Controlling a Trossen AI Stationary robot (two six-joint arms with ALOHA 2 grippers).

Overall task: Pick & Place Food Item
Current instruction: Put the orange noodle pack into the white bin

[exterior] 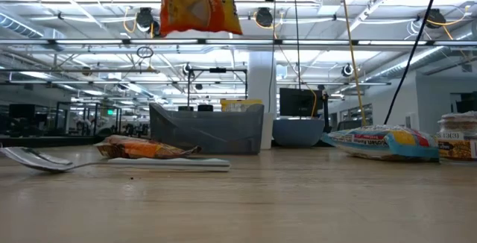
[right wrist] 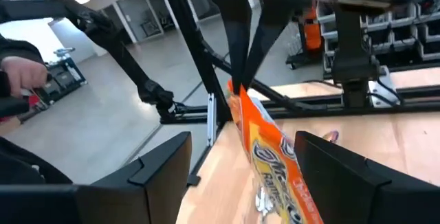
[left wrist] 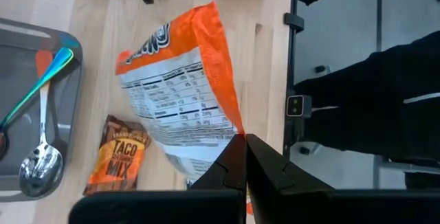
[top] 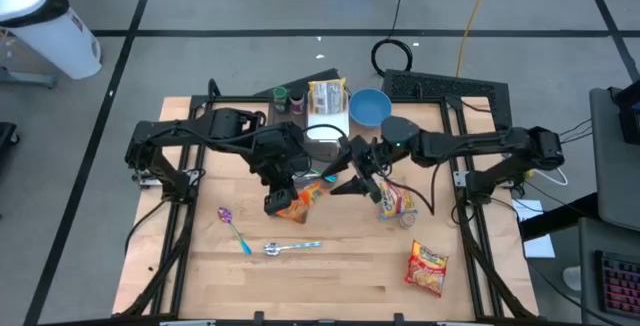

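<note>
My left gripper [left wrist: 245, 157] is shut on an orange snack bag [left wrist: 179, 93] with a white nutrition label. It holds the bag high over the table's middle [top: 308, 196]. In the low view the bag [exterior: 197, 4] hangs well above the tabletop. My right gripper [right wrist: 247, 176] is open and close by at the bag's right [top: 355, 181]. Its two fingers stand on either side of the hanging bag [right wrist: 275, 162] without touching it. An orange taco mix packet [left wrist: 117, 162] lies flat on the table under the bag. My left gripper pinches the bag's top end [right wrist: 237, 95] between its two shut fingers. The fingers come from above and point down. The bag hangs below them, lifted clear of the table and slightly tilted.
Two spoons [top: 235, 228] [top: 290, 248] lie near the front left. A colourful packet [top: 395, 203] and a ramen packet [top: 427, 266] lie at the right. A grey bin [exterior: 205, 131], a blue bowl [top: 370, 106] and jars [top: 285, 96] stand at the back. A person's hand [right wrist: 20, 80] shows beyond the table.
</note>
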